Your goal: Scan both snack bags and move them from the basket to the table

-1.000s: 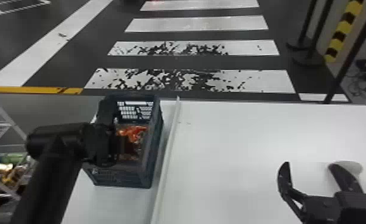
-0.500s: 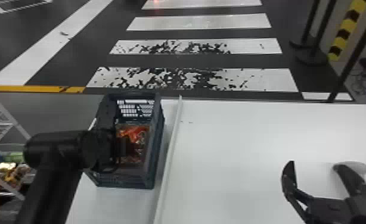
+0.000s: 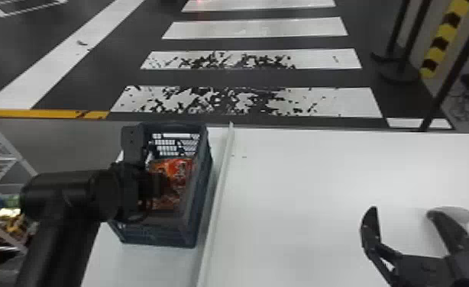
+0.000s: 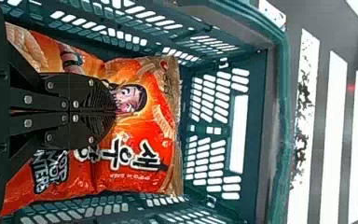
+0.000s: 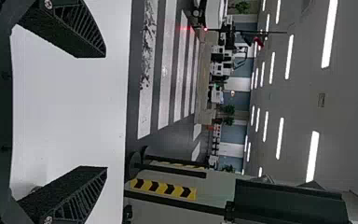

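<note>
**Left gripper (image 4: 115,111) lifting the snack bag (image 4: 161,133)**

The bag is rising inside the basket (image 3: 161,236), directly at the left gripper's tips, its long axis apparently running along the basket's length — much the same way the fingers are pointing. The far sealed end is facing the end wall, just beside it. The left gripper's fingers are meeting, tips over the printed front; whether they are pinching any wrapper, I cannot tell. The right gripper (image 3: 401,210) is hanging wide open over the table (image 3: 321,183), well apart from the basket.

The left arm is plainly the nearer one, so the lift already under way is falling to it: up first, then over the pale strip (image 3: 217,202) — toward the robot's right. A shallow pinch could be slipping on the slick wrapper.
</note>
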Controlling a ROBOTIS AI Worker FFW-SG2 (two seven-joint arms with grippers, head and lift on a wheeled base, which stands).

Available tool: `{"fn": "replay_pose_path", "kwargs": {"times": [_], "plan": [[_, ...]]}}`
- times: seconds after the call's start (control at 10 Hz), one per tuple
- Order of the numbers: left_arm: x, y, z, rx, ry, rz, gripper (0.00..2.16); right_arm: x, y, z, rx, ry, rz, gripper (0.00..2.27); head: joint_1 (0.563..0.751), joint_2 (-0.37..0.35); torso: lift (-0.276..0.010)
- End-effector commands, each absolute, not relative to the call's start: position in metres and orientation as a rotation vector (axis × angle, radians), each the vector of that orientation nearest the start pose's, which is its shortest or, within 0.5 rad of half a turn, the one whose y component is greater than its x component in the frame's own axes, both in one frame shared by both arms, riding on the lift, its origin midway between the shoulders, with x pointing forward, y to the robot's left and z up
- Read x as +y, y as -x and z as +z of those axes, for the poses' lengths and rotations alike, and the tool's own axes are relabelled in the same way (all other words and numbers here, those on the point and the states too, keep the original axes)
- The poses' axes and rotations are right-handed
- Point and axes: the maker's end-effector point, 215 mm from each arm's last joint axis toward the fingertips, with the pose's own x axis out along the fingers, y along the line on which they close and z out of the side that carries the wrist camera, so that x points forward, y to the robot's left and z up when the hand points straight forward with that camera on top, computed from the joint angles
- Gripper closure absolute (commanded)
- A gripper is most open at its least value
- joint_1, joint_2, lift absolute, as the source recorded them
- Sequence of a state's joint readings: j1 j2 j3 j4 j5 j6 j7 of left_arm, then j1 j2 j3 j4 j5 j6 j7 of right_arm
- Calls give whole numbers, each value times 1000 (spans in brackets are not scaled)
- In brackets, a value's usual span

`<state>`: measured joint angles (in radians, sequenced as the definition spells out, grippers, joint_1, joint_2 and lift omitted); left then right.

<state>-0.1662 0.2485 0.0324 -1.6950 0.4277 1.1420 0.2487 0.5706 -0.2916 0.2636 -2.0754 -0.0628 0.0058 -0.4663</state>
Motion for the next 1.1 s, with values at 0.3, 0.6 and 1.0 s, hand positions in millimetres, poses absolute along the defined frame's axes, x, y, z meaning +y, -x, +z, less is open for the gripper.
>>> {"fn": "replay_pose_path", "kwargs": {"times": [0.3, 0.6, 1.0], "plan": [[312, -550, -437, 779, 9, 113, 1794, -210, -403, -372, 107, 83, -98, 56, 695, 126, -98], [310, -550, -417, 731, -21, 132, 1794, -213, -404, -376, 114, 84, -100, 56, 695, 118, -98], [307, -552, -391, 684, -36, 135, 1794, -213, -406, -379, 118, 86, -102, 56, 695, 110, -98]]}}
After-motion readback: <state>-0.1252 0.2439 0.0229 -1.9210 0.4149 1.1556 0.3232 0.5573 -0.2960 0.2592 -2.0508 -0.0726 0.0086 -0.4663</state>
